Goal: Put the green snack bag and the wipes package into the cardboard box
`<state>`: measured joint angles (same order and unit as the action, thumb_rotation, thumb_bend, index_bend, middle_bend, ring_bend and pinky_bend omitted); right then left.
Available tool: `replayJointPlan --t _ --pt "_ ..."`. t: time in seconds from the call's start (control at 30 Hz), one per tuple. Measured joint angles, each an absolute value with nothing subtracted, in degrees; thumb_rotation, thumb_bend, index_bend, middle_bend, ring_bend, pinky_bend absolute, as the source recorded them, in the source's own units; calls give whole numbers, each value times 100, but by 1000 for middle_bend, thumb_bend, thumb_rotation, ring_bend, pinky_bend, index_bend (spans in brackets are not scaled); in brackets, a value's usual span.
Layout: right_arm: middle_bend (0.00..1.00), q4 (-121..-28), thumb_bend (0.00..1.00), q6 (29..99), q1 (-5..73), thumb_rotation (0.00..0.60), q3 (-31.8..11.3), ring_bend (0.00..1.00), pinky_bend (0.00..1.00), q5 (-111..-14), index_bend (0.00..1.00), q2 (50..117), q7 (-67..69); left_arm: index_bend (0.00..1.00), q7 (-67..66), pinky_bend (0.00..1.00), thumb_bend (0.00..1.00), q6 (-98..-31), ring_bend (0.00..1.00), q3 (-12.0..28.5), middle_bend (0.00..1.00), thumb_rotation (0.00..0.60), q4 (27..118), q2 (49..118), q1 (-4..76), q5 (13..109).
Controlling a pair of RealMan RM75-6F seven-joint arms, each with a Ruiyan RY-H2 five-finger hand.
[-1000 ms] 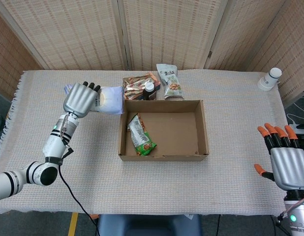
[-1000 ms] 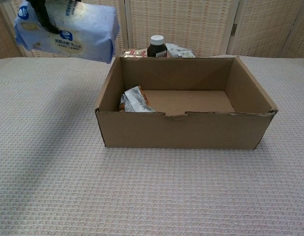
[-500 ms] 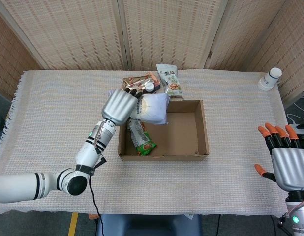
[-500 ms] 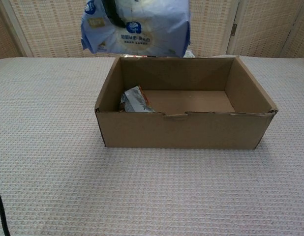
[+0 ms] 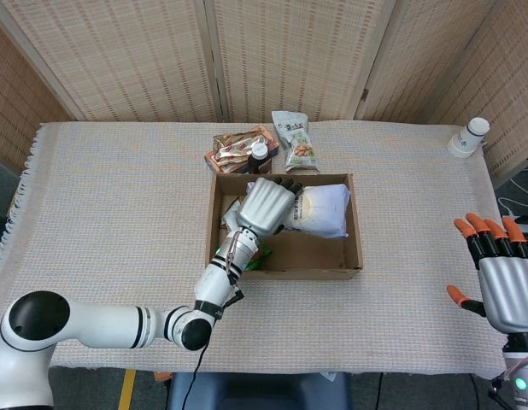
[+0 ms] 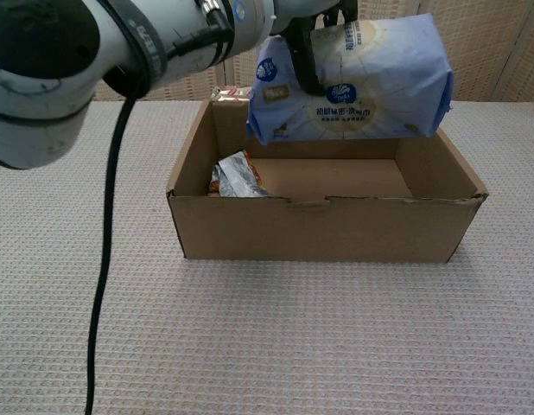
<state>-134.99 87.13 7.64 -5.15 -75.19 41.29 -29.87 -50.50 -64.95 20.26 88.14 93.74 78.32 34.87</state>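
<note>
The cardboard box [image 5: 355, 224] sits directly below the left hand [image 5: 266, 205], which grips the wipes package [image 6: 353, 78] above the box interior, the green snack bag [image 5: 243, 242] lies inside the box beneath that hand, and the right hand [image 5: 506, 286] hovers empty, fingers spread, well apart.

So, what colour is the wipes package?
Pale blue with a cream-white centre: wipes package, clearest in the chest view.

Overhead head view — low, near chest view
</note>
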Motion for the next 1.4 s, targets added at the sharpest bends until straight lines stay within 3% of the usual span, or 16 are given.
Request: replayJointPlan --t 0.03,0.1,0.17,0.2,0.27,0.6,0.83,1.13,1.4 --pt "77 -13499 141 8723 754 600 -514 0 15 -7533 139 4120 -2976 534 -5022 729 348 -6506 622 1995 694 600 8709 9442 7834 3530" --pt "77 -13499 141 8745 740 600 -521 0 15 -7559 139 4094 -2939 269 -5007 460 260 -6439 343 1880 389 600 8556 9501 7830 3578" --pt "77 -13499 141 8759 723 600 -523 0 15 -7580 139 4072 -2916 86 -5059 278 229 -6283 143 1782 183 600 8530 9447 7817 3563" --pt "77 -13499 141 8757 718 600 -520 0 15 -7585 139 4068 -2915 23 -5101 211 220 -6215 61 1745 91 600 8534 9396 7810 3533" --pt "77 -13499 141 8740 717 600 -514 0 15 -7583 139 4069 -2917 0 -5178 164 212 -6123 3 1696 11 600 8580 9245 7783 3421" --pt "77 -13499 142 8661 752 600 -495 0 15 -7574 139 4192 -3075 0 -5244 155 215 -6226 0 1653 2 600 9246 8535 7517 3128" --pt "77 -13499 141 8679 748 600 -495 0 15 -7619 139 4250 -3123 0 -5229 161 229 -6823 0 1495 33 600 10260 7772 7069 3418" --pt "77 -13499 141 8750 656 600 -395 0 15 -7978 139 4362 -3236 0 -4476 161 266 -8085 0 776 52 600 11406 6310 5483 5058" --pt "77 -13499 141 8667 662 600 -351 0 15 -7913 139 4522 -3470 0 -3025 158 260 -8791 0 26 72 600 11131 5624 3910 6277"
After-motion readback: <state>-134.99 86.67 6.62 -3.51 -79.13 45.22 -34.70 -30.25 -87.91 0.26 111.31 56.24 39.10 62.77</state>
